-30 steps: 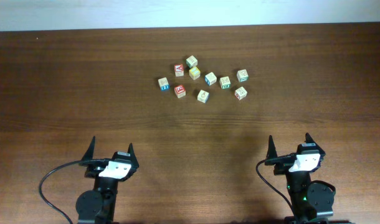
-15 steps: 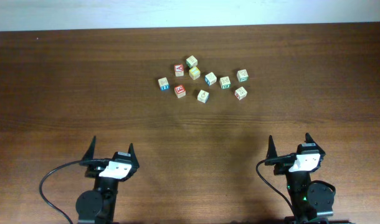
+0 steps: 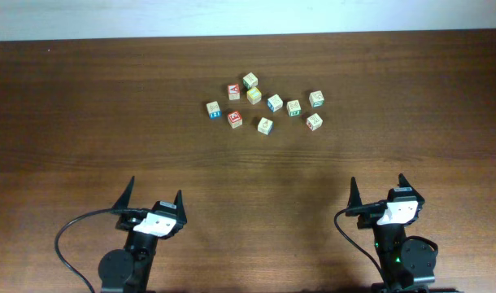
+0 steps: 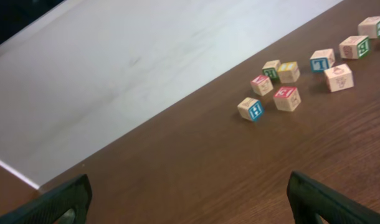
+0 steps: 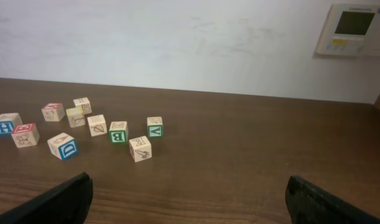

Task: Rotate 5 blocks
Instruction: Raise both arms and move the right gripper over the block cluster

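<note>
None of the blocks [image 3: 265,125] looks rotated yet; your left gripper [image 3: 154,191] and right gripper [image 3: 377,183] sit well apart from them, jaws wide and empty.

— What do the two arms look like?
— Both are black. The left gripper [image 3: 155,189] and the right gripper [image 3: 378,181] each carry two slim pointed fingers with a white plate behind them.
— Any cables?
— A black cable [image 3: 63,244] loops beside the left arm's round base. A small green light [image 3: 398,261] glows on the right one.
</note>
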You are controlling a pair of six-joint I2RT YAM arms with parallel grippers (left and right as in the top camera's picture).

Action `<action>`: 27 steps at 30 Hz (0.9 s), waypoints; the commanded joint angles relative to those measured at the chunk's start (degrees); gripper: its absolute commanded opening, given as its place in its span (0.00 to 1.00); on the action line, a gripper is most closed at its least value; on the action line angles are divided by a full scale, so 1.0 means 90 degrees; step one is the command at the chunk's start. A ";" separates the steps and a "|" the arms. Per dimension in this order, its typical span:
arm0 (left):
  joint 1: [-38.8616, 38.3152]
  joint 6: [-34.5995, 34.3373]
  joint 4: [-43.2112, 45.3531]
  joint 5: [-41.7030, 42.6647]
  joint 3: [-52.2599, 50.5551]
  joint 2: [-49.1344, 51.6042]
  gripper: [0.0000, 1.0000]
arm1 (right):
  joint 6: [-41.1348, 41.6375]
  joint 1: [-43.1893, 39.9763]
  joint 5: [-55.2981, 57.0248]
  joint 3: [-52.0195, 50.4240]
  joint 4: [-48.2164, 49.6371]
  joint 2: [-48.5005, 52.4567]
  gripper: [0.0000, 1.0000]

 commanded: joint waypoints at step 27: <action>0.0017 -0.0034 -0.1729 0.1081 0.4656 0.5457 0.99 | 0.0000 0.0041 -0.1054 0.3390 -0.0996 0.3733 0.98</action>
